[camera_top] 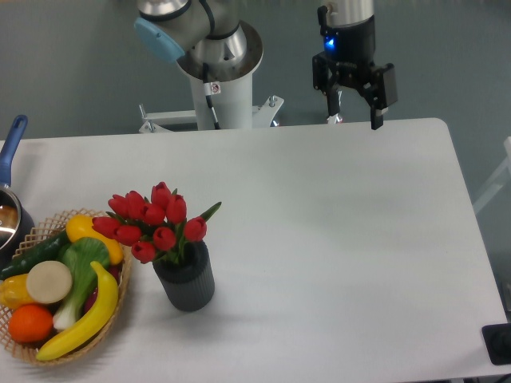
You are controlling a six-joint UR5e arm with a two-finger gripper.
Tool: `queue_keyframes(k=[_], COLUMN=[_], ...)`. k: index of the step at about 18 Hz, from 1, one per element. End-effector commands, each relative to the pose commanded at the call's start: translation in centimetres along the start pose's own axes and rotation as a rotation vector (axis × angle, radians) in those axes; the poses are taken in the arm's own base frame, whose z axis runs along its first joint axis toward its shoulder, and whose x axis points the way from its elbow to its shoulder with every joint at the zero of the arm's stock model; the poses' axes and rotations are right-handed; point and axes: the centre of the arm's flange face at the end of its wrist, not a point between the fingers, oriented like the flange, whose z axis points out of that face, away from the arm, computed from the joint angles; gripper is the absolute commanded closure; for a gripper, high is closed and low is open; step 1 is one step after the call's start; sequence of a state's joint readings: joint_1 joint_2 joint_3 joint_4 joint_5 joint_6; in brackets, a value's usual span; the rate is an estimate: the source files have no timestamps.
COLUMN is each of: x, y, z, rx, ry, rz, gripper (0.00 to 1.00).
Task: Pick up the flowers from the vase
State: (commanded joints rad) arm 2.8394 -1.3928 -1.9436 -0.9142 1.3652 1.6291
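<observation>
The flowers (152, 222), a bunch of red tulip buds with green leaves, stand upright in the vase (185, 279), a short dark grey ribbed pot at the front left of the white table (343, 239). My gripper (352, 112) hangs high over the table's far edge, well to the right of and behind the vase. Its two dark fingers are spread apart and hold nothing.
A woven basket (48, 231) of fruit and vegetables sits just left of the vase, almost touching it. A pot with a blue handle (11, 144) pokes in at the left edge. The arm's base (222, 88) stands behind the table's far edge.
</observation>
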Motion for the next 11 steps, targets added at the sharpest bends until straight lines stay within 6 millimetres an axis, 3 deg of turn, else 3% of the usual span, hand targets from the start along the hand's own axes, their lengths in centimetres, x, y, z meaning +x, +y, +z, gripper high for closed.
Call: queue_keyframes(k=[11], x=[0.63], y=[0.01], z=[0.70], rx=[0.005], ry=[0.020], rz=[-0.012], gripper=[0.00])
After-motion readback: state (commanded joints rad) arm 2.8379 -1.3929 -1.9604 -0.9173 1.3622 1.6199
